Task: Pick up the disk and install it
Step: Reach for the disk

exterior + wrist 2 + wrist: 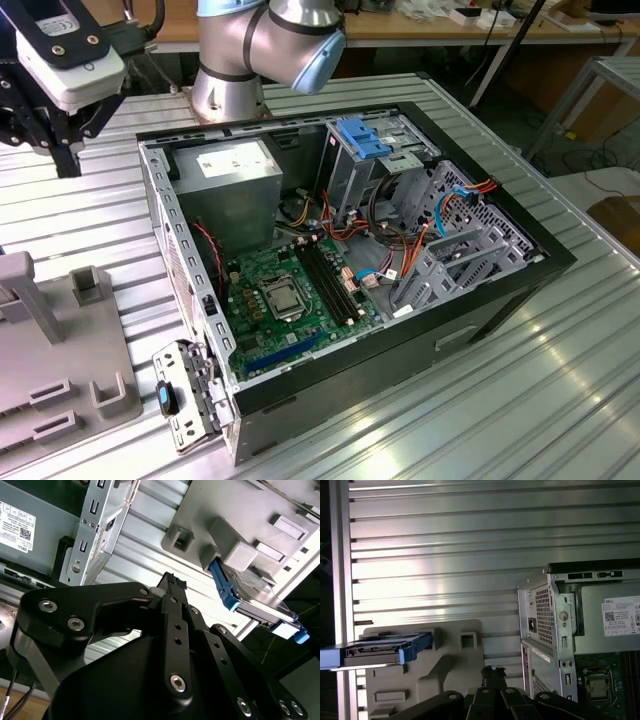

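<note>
Black linkage of the gripper (172,582) sits closest to the lens in both wrist views (492,671). The pincer is closed, but nothing is visibly caught in it.

Largest of all is the ribbed aluminium table (450,420), which carries everything else. Next comes the open computer case (480,310), lying on its side in the middle of the exterior view with its motherboard (290,300) exposed. A pale blue latch (365,140) sits on the drive cage at about twelve o'clock from that board.

At about eight o'clock from the case lies the grey holder (60,400), a moulded block with slots. In the exterior view the gripper (45,135) hangs at about ten o'clock from the case, above the table and well apart from the case's interior.

Smallest is the disk (260,605), grey metal between bright blue rails. It rests in the holder (450,650), and one end of it (375,652) juts out past the holder's edge. The gripper is near it but not touching.

As I judge it, nothing of the task is done. The disk has not been lifted, so both the pick-up and the fitting into the case are left.
</note>
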`<state>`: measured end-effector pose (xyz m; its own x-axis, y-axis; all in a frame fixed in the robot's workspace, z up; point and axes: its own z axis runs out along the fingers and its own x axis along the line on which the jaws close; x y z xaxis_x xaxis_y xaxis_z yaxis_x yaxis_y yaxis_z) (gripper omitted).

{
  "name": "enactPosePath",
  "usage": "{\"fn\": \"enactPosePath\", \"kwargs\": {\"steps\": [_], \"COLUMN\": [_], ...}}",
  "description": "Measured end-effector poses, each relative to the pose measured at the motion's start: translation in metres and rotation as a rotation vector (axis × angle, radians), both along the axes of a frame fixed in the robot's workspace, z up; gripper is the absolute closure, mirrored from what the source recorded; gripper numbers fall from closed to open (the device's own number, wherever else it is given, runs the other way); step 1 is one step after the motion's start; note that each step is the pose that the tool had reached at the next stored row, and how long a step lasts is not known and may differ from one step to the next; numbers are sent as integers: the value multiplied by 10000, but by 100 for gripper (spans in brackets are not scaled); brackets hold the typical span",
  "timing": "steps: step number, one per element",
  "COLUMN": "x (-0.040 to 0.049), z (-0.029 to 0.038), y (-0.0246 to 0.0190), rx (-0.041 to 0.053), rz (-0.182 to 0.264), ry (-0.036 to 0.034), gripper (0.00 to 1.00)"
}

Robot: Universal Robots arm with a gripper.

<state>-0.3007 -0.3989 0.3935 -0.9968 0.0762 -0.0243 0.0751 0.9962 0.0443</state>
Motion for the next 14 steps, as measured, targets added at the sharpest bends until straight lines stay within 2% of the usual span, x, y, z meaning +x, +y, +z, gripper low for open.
{"fn": "enactPosePath", "kwargs": {"steps": [14], "x": [-284], "z": [0], "y": [0], "rx": [0], "rz": [0], "ry": [1], "gripper": [89]}}
